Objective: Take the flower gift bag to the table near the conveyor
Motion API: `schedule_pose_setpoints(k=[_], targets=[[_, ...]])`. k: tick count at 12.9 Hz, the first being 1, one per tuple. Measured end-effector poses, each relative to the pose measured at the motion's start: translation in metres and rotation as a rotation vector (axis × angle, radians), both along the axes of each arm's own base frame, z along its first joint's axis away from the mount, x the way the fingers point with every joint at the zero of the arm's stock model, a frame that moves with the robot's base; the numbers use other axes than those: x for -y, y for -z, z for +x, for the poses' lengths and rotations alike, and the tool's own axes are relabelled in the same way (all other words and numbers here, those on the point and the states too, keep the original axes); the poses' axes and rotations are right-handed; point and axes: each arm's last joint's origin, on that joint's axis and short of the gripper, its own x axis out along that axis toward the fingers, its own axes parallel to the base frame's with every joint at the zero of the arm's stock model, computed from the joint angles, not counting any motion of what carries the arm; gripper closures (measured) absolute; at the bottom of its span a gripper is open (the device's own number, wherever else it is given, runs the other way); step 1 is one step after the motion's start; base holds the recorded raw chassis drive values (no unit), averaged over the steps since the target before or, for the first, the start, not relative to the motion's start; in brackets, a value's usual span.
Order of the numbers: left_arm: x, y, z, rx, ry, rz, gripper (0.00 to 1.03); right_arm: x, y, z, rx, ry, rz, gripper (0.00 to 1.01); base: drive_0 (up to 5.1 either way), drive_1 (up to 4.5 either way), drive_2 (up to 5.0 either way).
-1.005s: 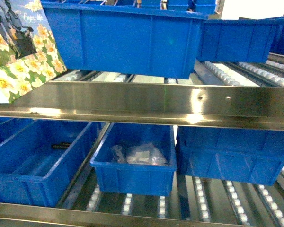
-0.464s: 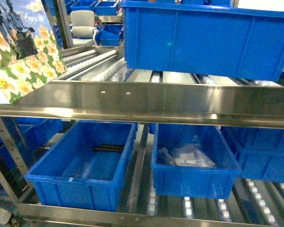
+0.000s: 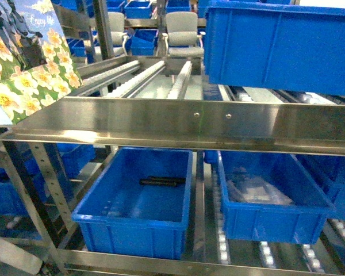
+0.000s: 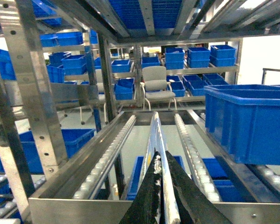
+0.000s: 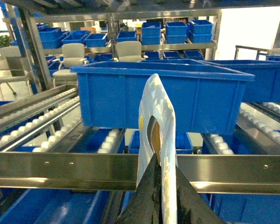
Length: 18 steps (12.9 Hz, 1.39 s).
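The flower gift bag (image 3: pixel 29 63), printed with white and yellow blooms on blue and green, hangs at the top left of the head view, in front of the conveyor's steel front rail (image 3: pixel 190 123). In the left wrist view my left gripper (image 4: pixel 161 153) is shut on the bag's thin upright edge (image 4: pixel 155 128). My right gripper (image 5: pixel 166 160) is shut on the bag's pale folded edge (image 5: pixel 155 107). The conveyor's white roller tracks (image 3: pixel 135 80) slope away behind the rail. The table is out of view.
A large blue bin (image 3: pixel 282 46) sits on the upper rollers at right. Below are a bin (image 3: pixel 98 215) holding a black item (image 3: pixel 162 181) and a bin (image 3: pixel 264 221) of plastic packets. A perforated steel post (image 3: pixel 40 172) stands at left. Grey chairs (image 3: pixel 181 29) stand behind.
The rack and its bins have slid to the right across the head view, bringing the left post and the chairs into sight. The bag keeps its place at top left.
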Motion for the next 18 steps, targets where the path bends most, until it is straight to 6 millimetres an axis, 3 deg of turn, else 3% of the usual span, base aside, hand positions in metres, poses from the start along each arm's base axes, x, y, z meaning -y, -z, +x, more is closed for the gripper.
schedule_pose_setpoints(k=[6, 18], targets=[[0.0001, 0.0001, 0.0, -0.001, 0.001, 0.001, 1.01, 0.0001, 0.0002, 0.0001, -0.002, 0.0, 0.0, 0.99, -4.9, 2.47, 2.5], [0.0, 0.0, 0.0, 0.0, 0.0, 0.0, 1.01, 0.0, 0.0002, 0.0, -0.002, 0.0, 0.0, 0.99, -4.8, 1.17, 3.6]])
